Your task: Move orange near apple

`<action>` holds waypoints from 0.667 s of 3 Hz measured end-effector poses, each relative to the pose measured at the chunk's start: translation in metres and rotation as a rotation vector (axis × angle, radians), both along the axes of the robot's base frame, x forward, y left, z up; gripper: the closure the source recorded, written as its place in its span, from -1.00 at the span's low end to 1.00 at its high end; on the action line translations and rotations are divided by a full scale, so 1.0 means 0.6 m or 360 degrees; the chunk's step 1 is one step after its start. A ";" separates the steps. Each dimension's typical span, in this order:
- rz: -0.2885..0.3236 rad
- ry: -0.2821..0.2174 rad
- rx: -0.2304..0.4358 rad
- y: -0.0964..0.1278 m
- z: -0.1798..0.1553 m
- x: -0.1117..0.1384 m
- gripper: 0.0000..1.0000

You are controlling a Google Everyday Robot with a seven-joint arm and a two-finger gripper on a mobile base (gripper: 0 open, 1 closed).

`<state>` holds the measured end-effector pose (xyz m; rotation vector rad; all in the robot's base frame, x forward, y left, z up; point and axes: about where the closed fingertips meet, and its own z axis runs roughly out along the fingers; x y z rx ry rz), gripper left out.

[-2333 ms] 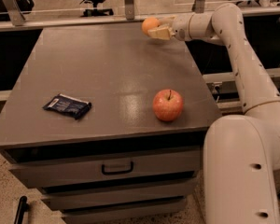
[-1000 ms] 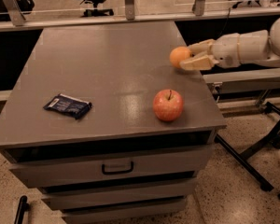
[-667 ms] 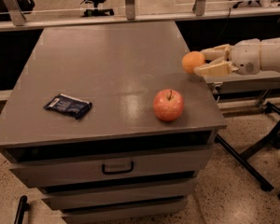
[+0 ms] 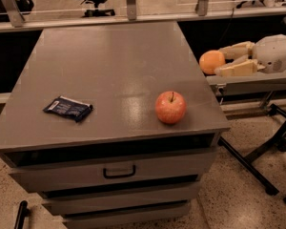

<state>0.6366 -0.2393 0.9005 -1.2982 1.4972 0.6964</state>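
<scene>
While orange (image 4: 211, 61) hangs pinched in gripper (image 4: 219, 61), in air just off table (image 4: 109, 70) right edge, apple (image 4: 170, 107) waits near front right corner. Pickup done; left: bring over tabletop, set down beside apple.

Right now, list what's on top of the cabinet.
The apple and a packet. The gripper holds the orange beyond the cabinet's right edge. Its drawers hide their contents.

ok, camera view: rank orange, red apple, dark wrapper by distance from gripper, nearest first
1. Small round orange: held in the gripper fingers, past the grey table right edge.
2. Round red apple: table front right.
3. Flat dark wrapper: front left, farthest.
</scene>
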 end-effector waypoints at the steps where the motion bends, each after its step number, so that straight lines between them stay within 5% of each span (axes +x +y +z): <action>1: -0.0001 0.0002 0.0000 0.001 -0.001 0.001 1.00; 2: 0.0008 0.0002 -0.0005 0.004 -0.002 -0.004 1.00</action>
